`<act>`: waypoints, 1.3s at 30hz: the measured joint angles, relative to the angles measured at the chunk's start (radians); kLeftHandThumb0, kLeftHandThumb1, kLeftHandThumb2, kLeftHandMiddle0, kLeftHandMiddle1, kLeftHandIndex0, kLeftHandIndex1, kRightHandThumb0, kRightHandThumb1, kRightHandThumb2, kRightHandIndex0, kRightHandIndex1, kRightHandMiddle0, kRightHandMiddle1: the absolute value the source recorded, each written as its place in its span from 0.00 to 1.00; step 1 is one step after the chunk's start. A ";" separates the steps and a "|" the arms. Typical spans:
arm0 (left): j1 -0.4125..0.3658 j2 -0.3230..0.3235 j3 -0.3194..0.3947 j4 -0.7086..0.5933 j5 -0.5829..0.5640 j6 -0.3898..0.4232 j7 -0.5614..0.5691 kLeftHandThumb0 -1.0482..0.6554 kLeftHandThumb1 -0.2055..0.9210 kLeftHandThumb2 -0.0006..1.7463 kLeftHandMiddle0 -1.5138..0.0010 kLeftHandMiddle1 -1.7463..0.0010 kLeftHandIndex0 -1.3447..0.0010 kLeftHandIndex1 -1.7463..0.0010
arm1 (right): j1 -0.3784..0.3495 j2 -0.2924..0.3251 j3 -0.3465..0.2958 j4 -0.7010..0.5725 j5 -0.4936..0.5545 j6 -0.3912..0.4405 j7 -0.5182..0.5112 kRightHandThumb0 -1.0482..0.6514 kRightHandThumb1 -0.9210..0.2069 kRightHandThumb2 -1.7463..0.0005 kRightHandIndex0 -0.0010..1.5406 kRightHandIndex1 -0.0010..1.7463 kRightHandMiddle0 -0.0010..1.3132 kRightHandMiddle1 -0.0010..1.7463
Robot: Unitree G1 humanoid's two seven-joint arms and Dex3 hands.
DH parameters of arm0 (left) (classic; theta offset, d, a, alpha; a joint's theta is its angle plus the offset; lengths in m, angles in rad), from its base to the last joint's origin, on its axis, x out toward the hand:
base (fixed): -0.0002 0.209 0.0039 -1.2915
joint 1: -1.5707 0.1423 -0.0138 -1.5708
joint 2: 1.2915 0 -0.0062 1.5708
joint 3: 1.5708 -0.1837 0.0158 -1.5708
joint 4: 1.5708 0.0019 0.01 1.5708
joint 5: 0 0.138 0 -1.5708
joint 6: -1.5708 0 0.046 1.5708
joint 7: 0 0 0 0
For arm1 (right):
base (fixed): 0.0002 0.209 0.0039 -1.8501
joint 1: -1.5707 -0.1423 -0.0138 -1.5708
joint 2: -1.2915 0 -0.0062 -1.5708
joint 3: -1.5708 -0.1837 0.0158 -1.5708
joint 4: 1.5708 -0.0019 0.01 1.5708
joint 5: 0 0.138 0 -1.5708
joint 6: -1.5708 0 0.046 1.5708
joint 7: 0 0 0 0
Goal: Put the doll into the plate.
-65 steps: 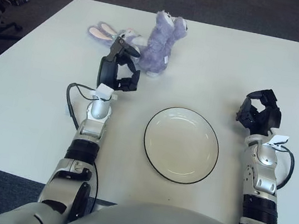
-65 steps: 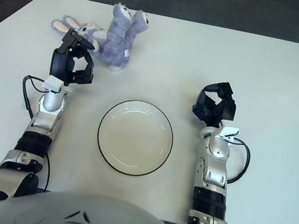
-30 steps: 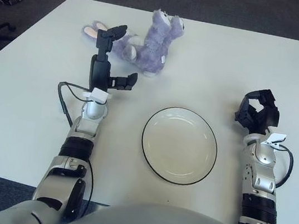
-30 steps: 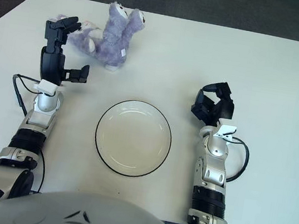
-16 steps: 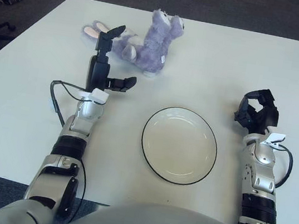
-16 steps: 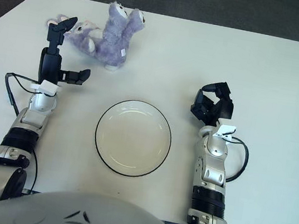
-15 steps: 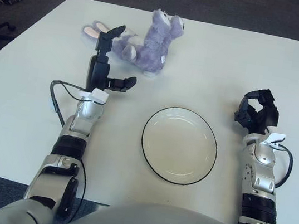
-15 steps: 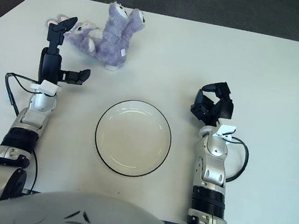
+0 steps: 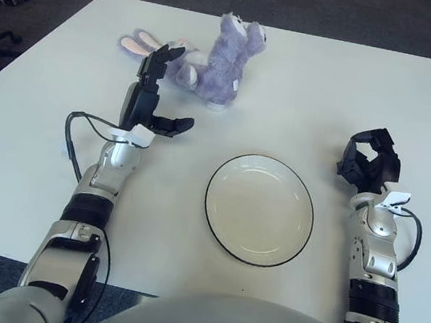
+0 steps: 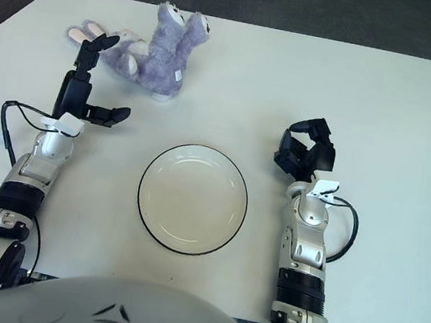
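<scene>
Left hand (image 9: 153, 102): fingers spread, empty, at 8 o'clock of purple plush bunny doll (image 9: 214, 60).
Risk: grabs only floppy ear, doll slips short of white black-rimmed plate (image 9: 259, 209).
Right hand (image 9: 370, 162): curled, idle, 3 o'clock of plate.

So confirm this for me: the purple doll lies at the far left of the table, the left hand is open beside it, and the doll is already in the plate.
Not in the plate. The left eye view shows the plate holding nothing; the doll lies on the table beyond it. The rest stands: the left hand is open beside the doll.
</scene>
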 measured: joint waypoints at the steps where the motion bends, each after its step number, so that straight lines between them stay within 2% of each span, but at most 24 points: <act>1: 0.000 0.002 -0.001 0.000 -0.001 0.000 -0.001 0.47 0.23 0.66 1.00 0.89 1.00 0.57 | 0.000 0.000 0.000 0.001 0.000 0.000 0.000 0.37 0.31 0.43 0.78 1.00 0.32 1.00; 8: 0.001 0.018 -0.014 0.000 0.019 0.008 -0.001 0.47 0.23 0.67 1.00 0.96 1.00 0.56 | 0.000 0.000 0.000 0.011 0.001 -0.001 0.003 0.37 0.31 0.43 0.78 1.00 0.32 1.00; 17: -0.019 0.076 -0.045 0.009 0.162 0.060 0.049 0.36 0.28 0.61 1.00 1.00 1.00 0.59 | -0.003 -0.005 0.001 0.022 0.001 -0.008 0.029 0.37 0.32 0.42 0.79 1.00 0.33 1.00; 22: -0.059 0.100 -0.065 0.020 0.248 0.080 0.130 0.31 0.31 0.58 1.00 1.00 1.00 0.58 | -0.003 -0.009 -0.001 0.026 0.002 -0.008 0.037 0.37 0.32 0.42 0.79 1.00 0.33 1.00; 24: -0.075 0.105 -0.074 0.024 0.265 0.083 0.156 0.25 0.37 0.54 1.00 1.00 1.00 0.56 | -0.004 -0.010 -0.001 0.028 0.001 -0.008 0.037 0.37 0.32 0.42 0.79 1.00 0.33 1.00; 27: -0.102 0.115 -0.095 0.041 0.304 0.088 0.201 0.21 0.45 0.50 1.00 1.00 1.00 0.59 | -0.005 -0.011 -0.003 0.032 0.001 -0.008 0.037 0.37 0.33 0.41 0.80 1.00 0.33 1.00; 33: -0.182 0.141 -0.154 0.116 0.368 0.089 0.250 0.19 0.50 0.47 1.00 1.00 1.00 0.64 | -0.009 -0.015 -0.005 0.042 0.000 -0.008 0.039 0.37 0.33 0.41 0.79 1.00 0.33 1.00; 35: -0.214 0.154 -0.172 0.141 0.382 0.089 0.274 0.18 0.54 0.44 1.00 1.00 1.00 0.69 | -0.014 -0.015 -0.005 0.046 0.000 -0.008 0.039 0.37 0.33 0.41 0.80 1.00 0.33 1.00; 39: -0.255 0.175 -0.229 0.193 0.482 0.165 0.345 0.18 0.57 0.41 1.00 1.00 1.00 0.72 | -0.014 -0.015 -0.006 0.049 0.001 -0.008 0.044 0.37 0.33 0.41 0.81 1.00 0.33 1.00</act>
